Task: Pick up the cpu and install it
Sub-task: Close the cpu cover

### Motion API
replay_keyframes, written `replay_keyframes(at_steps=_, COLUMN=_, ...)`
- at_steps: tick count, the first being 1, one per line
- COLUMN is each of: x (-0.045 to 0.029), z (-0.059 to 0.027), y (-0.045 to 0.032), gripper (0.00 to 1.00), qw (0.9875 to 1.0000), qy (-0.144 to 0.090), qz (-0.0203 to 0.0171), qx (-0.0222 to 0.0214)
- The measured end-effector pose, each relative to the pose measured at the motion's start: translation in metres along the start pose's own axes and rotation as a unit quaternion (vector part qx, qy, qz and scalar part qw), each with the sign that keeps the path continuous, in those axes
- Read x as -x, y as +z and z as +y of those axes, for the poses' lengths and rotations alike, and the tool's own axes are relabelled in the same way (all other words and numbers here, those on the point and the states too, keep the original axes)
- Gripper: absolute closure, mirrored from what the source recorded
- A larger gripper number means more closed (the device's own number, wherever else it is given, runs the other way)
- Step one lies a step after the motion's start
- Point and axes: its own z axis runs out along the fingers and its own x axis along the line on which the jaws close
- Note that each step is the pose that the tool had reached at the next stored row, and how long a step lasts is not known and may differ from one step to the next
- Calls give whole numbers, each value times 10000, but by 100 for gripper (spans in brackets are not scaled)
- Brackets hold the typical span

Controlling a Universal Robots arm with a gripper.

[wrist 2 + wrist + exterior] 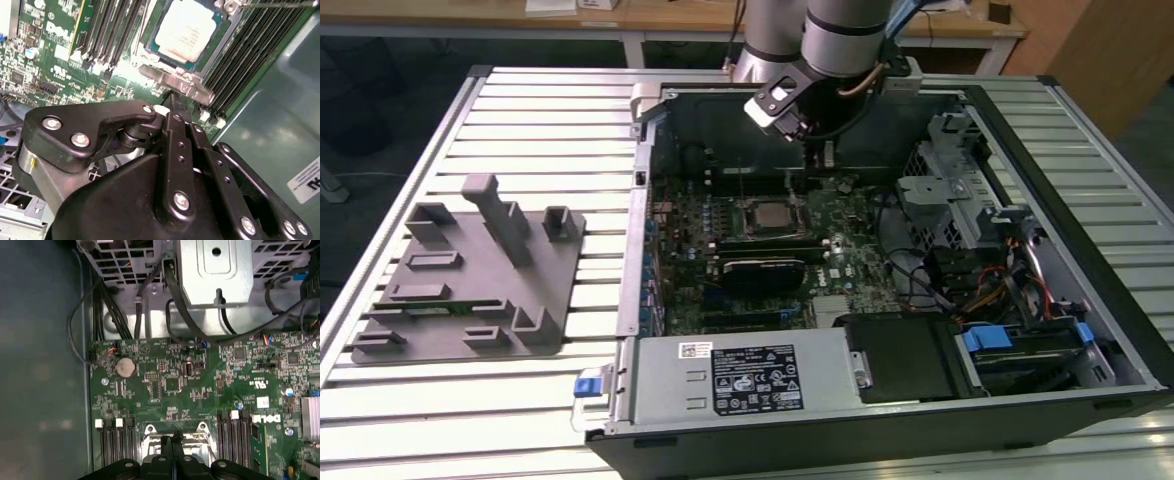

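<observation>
Exterior view
- Slatted metal table [1067, 140]: carries an open computer case [881, 440] lying on its side, and a grey fixture tray [467, 290] well apart from the case, toward the exterior view's left.
- Motherboard [841, 230]: flat on the case floor, with the power supply [720, 375] along the near edge.
- cpu [770, 212]: flat in the socket near the middle of the motherboard, silvery top plate facing up.
- Arm [847, 35]: reaches down into the case from the far side.
- gripper [822, 158]: pointing down over the motherboard, near the cpu on its far side and not above it.

Second wrist view
- cpu [187, 30]: sits square inside the socket frame, top uncovered, nothing resting on it.
- Socket bracket [172, 80]: bright metal strip between the cpu and the fingertips.
- gripper [170, 98]: fingers clenched together into one narrow tip with nothing between them. The tip is at the bracket's edge; whether it touches cannot be told.
- Memory slots [107, 35]: black rows on both sides of the socket.

First wrist view
- gripper [173, 441]: the two fingers are pressed flat against each other with only a thin seam between them, holding nothing.
- Socket bracket [150, 432]: its metal corners show on either side of the fingertips.
- Coin cell battery [125, 367]: on the green board, well apart from the fingertips.
- Drive cage [215, 275]: bare metal beyond the board, with black cables [80, 325] looping past it.
</observation>
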Motion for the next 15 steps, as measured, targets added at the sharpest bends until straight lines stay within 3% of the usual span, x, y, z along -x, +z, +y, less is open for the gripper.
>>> replay_keyframes(at_steps=9, x=1, z=-23, y=-1, gripper=89, qw=10000, qy=3, qz=0, qx=0)
replay_keyframes(at_steps=15, x=1, z=-24, y=35, gripper=89, qw=9999, qy=4, qz=-19, qx=-104)
